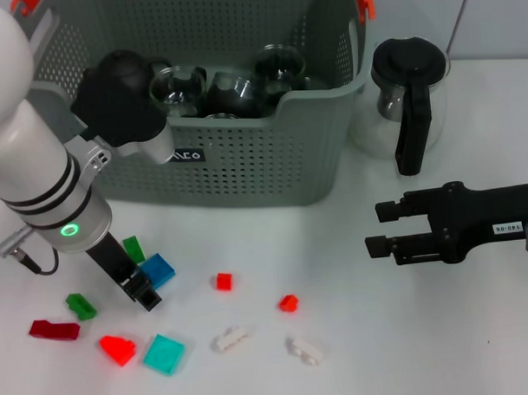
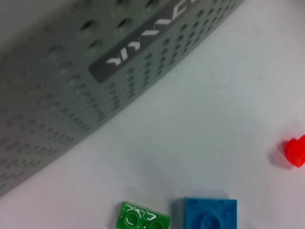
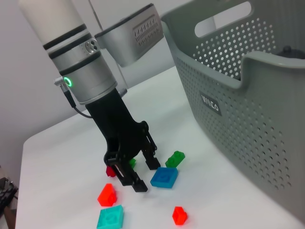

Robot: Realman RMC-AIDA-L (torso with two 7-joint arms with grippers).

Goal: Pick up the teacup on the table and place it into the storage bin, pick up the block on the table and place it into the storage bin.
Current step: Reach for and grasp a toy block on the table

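Note:
The grey perforated storage bin [image 1: 245, 163] stands at the back, and glass teacups [image 1: 178, 88] sit inside it. A blue block [image 1: 156, 269] lies on the table in front of the bin, with a green block [image 1: 134, 249] beside it. My left gripper [image 1: 139, 290] points down, open, just left of the blue block, with nothing between its fingers. The right wrist view shows the left gripper [image 3: 143, 171] next to the blue block [image 3: 164, 177]. The left wrist view shows the blue block [image 2: 209, 214], the green block [image 2: 143, 219] and the bin wall [image 2: 71, 95]. My right gripper [image 1: 373, 228] hovers open at the right.
A glass pitcher [image 1: 408, 97] with a black handle stands right of the bin. Other blocks are scattered at the front: small red ones [image 1: 223, 281], a green one [image 1: 80, 305], a dark red one [image 1: 53, 329], a teal one [image 1: 164, 353] and white ones [image 1: 229, 339].

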